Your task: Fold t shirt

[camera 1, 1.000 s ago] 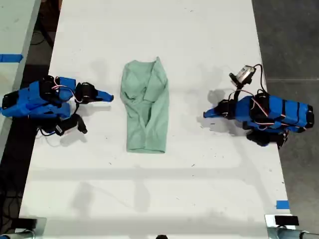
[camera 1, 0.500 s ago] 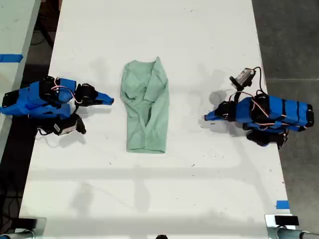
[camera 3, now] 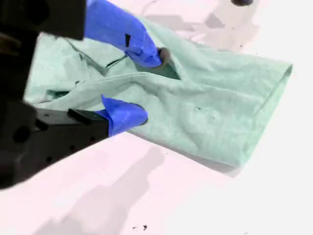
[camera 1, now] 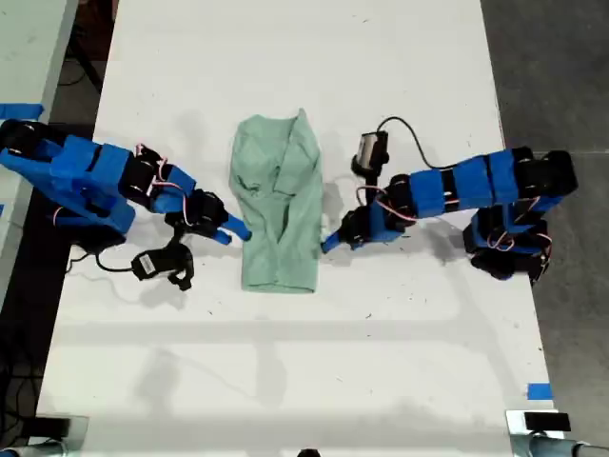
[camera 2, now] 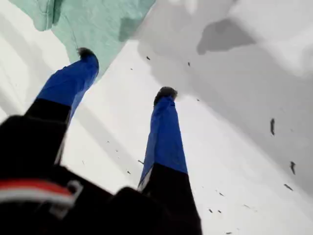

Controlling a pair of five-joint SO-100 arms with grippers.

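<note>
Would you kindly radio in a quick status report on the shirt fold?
My first gripper open at the t shirt edge, nothing held. My second gripper open over the cloth. Shirt lies folded lengthwise on the table. Nothing in the way.

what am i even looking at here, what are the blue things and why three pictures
The blue things are two small robot arms, mine. One stands at the exterior view's left, the other at its right, and both are on a white table. Each arm ends in a two-fingered pincer for grasping.

The picture from above comes from a camera off the arms that sees the whole scene. The other two come from small cameras mounted on the arms themselves, looking along the fingers.

Between the arms lies a pale green t shirt, already partly folded into a long strip.

Nothing is held. My first pincer is open at the shirt's edge. My second pincer is open over the cloth. I cannot tell from these pictures which arm carries which.
</note>
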